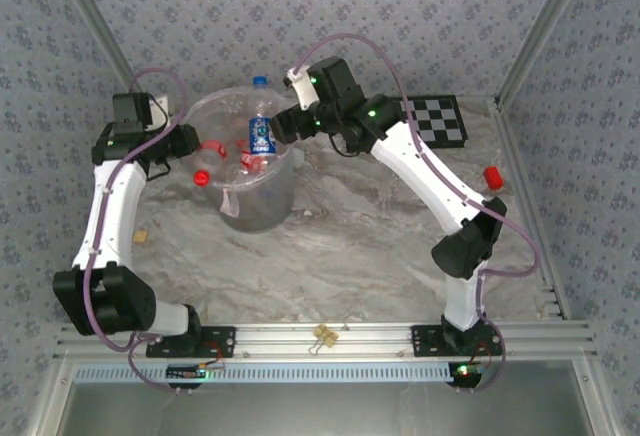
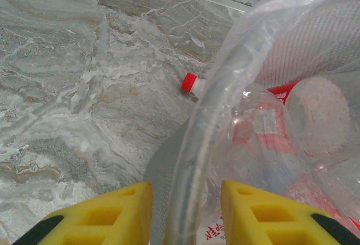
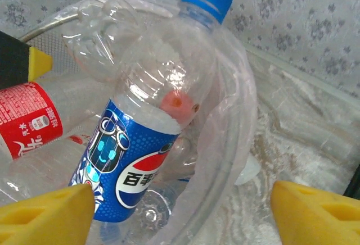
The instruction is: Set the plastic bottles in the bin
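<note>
White arms (image 1: 108,206), elbows out, at bin (image 1: 262,206)

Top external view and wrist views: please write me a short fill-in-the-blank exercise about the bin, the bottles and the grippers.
1. The blue-labelled clear plastic bottle has a ___ cap.
2. The yellow fingers of the left gripper straddle the ___ of the translucent round plastic bin.
3. The right gripper, over the bin, is ___.
Missing words: blue; rim; open.

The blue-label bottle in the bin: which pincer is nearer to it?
Right. The right pincer hangs right at the blue-label bottle, which sits between its open fingers. The left pincer straddles the rim of the bin on the opposite side.
</note>
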{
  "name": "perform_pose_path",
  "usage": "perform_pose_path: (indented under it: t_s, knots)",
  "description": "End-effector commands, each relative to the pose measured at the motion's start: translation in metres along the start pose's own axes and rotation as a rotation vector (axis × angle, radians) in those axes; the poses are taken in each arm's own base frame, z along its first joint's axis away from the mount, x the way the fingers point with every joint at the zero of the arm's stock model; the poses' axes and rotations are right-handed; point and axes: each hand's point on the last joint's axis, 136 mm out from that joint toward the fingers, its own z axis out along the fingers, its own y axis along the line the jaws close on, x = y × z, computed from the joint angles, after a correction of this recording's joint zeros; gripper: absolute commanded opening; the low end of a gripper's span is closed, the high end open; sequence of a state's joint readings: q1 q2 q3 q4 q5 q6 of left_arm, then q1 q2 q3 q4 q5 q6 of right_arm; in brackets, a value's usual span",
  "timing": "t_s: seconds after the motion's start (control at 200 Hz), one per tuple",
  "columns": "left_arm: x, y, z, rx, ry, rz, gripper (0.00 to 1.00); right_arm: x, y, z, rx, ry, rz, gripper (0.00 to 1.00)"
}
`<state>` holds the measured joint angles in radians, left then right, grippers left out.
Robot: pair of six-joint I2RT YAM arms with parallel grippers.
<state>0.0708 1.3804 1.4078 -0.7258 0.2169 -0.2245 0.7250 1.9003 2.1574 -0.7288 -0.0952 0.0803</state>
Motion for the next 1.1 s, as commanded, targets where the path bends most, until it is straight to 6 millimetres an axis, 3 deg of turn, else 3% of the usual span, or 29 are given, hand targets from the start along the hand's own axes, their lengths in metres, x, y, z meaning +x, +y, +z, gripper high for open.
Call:
perform_pose_path:
  t_s: [0.0,0.045,0.215,0.37,0.565,0.785,1.004,1.094]
  knots:
    - [-0.002,-0.006,-0.019,0.009,-0.022,0.025,0.37,-0.019,0.006,-0.004,-0.048,-0.076,0.022,0.57]
    - [-0.001,-0.007,-0.019,0.01,-0.023,0.024,0.37,-0.021,0.01,0.005,-0.069,-0.086,0.024,0.48]
    - [0.0,-0.006,-0.021,0.01,-0.023,0.021,0.37,-0.03,0.016,0.039,-0.1,-0.12,0.035,0.4]
    - [0.003,-0.006,-0.02,0.01,-0.013,0.017,0.37,-0.021,0.028,0.068,-0.171,-0.086,0.05,0.39]
    - [0.004,-0.006,-0.018,0.014,-0.018,-0.002,0.36,-0.013,0.043,0.084,-0.246,-0.046,0.077,0.36]
    - [-0.002,-0.008,-0.02,0.016,-0.032,-0.01,0.36,0.02,0.066,0.11,-0.322,0.051,0.092,0.34]
    - [-0.005,-0.008,-0.024,0.009,-0.044,-0.009,0.36,0.075,0.083,0.133,-0.327,0.207,0.098,0.33]
    - [-0.006,-0.008,-0.023,0.009,-0.044,-0.008,0.36,0.083,0.082,0.134,-0.315,0.231,0.093,0.33]
